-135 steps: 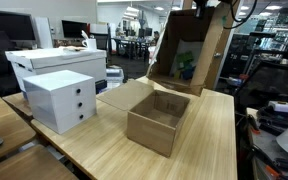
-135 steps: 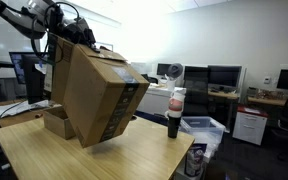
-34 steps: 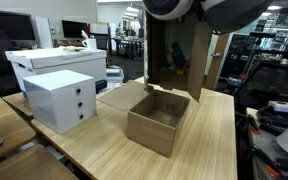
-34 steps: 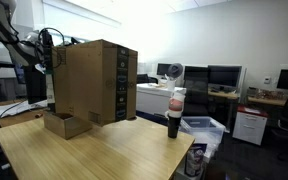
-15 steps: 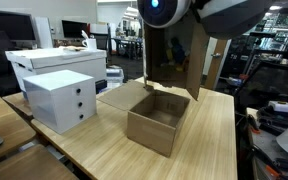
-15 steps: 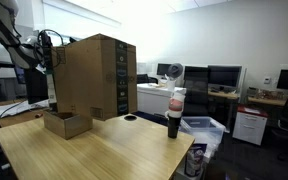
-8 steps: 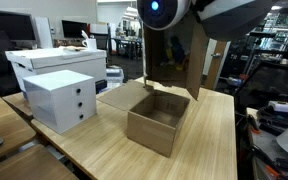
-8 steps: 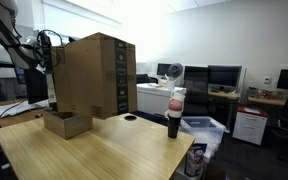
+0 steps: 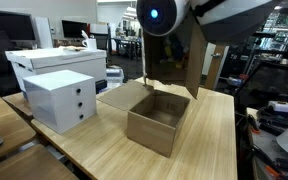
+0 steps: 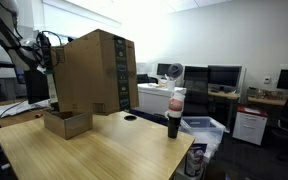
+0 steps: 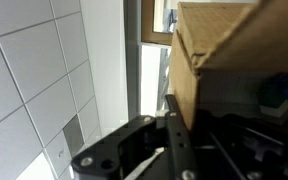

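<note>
Tilted in mid-air nine seconds ago, the tall cardboard box (image 10: 92,75) now hangs upright above the table (image 10: 114,150) near the small open box (image 9: 156,122), your gripper (image 10: 51,58) pinched narrowly on its edge.

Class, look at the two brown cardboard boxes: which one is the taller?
The big cardboard box, held up in the air; it rises well above the small open box, which sits low beside it.

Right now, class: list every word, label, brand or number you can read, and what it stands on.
No text can be read.
Large cardboard box: dark print on one side, too small to read.
Bottle: label too blurred to read.
</note>
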Available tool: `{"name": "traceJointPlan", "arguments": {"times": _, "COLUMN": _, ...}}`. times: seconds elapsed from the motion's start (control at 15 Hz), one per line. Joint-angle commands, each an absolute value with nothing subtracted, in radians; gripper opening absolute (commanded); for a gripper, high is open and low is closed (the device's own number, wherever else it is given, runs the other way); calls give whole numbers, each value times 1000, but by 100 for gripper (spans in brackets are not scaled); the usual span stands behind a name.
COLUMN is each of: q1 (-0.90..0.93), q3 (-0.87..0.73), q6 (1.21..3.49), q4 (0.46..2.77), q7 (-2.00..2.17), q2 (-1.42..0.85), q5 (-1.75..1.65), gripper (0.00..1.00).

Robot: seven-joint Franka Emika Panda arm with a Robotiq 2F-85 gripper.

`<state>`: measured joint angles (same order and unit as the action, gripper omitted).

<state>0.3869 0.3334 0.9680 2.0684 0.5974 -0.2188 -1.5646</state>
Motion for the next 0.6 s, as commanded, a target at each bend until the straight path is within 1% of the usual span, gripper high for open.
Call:
{"name": "traceJointPlan", "arguments": {"times": 0.0, "q1": 400, "q3": 335, "q6": 890, "q4": 2061, "q7": 566, "q2": -229, "q5": -1625, "gripper": 6}}
{"name": "traceJointPlan", "arguments": {"times": 0.53, "q1": 407, "q3": 338, "q6": 877, "q4": 2054, "q7": 566, "q2": -248, "q5": -1626, "gripper": 6}}
